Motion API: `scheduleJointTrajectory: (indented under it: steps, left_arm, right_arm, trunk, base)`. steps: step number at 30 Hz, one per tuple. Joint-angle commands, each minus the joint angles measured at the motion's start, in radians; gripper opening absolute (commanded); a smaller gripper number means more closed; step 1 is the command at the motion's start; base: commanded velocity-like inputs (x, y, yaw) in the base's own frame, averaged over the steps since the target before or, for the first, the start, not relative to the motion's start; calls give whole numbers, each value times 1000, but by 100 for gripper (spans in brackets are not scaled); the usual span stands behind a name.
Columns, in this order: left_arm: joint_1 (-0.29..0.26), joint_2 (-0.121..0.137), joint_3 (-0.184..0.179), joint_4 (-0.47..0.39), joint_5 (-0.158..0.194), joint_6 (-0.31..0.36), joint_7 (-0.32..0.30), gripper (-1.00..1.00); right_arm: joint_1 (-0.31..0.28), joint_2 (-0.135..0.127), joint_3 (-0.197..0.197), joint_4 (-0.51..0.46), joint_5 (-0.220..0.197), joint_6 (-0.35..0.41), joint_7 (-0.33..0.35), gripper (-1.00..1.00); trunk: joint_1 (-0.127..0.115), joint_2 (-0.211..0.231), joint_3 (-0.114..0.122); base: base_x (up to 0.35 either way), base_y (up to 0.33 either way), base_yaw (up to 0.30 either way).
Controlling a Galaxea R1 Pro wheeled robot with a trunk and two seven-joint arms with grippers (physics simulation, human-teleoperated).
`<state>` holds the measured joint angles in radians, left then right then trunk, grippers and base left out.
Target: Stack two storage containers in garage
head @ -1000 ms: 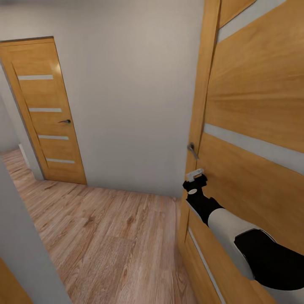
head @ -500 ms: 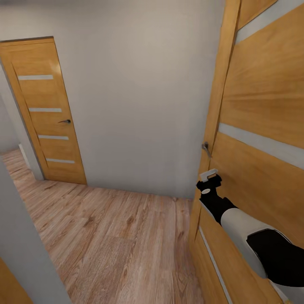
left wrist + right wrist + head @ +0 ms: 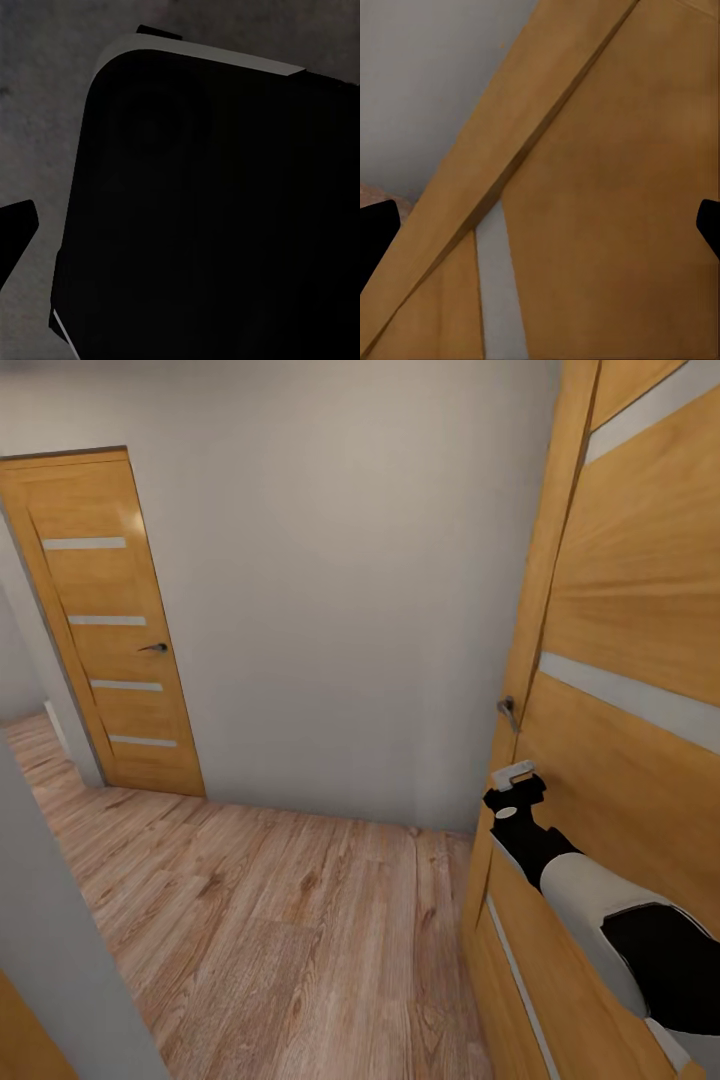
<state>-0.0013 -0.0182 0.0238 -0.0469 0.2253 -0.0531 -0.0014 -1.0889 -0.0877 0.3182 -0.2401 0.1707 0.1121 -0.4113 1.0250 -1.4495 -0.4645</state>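
Observation:
I am in a hallway, and the two storage containers are out of view. My right gripper (image 3: 515, 775) rests against the face of an orange wooden door (image 3: 630, 590), just below its metal handle (image 3: 508, 710). Seen from the right wrist, the right gripper (image 3: 540, 232) is open, its dark fingertips (image 3: 375, 236) spread wide with nothing between them, and the door panel (image 3: 607, 225) is close ahead. The left wrist view has one dark fingertip (image 3: 15, 236) far out at the edge, beside a large black rounded part of my own body (image 3: 210, 217).
A grey wall (image 3: 330, 610) closes the hallway ahead. A second orange door (image 3: 100, 630) stands shut at the back left. Pale wood-plank flooring (image 3: 270, 920) runs forward and off to the left. A grey wall corner (image 3: 50, 940) juts in at my near left.
The door at my right has swung further away to the right, and my right arm has moved right with it. The rest of the hallway has not shifted.

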Motion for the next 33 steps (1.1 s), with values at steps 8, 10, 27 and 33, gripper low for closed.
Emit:
scheduleJointTrajectory:
  steps: [8,10,27,33]
  left_arm:
    - [0,0,2,-1,5,-2,0,100]
    - [0,0,2,-1,5,-2,0,100]
    - [0,0,2,-1,5,-1,0,100]
    - [0,0,1,-1,5,-2,0,100]
  right_arm:
    - [0,-8,-15,-1,12,11,-6,100]
    - [0,-8,-16,-1,12,11,-6,100]
    - [0,36,-14,-2,10,5,2,100]
    - [0,76,-14,-3,12,-3,8,100]
  trunk:
    - [0,-1,-1]
    - [0,-1,-1]
    - [0,-1,-1]
    - [0,-1,-1]
  base:
    - [0,0,0]
    - [0,0,0]
    - [0,0,0]
    - [0,0,0]
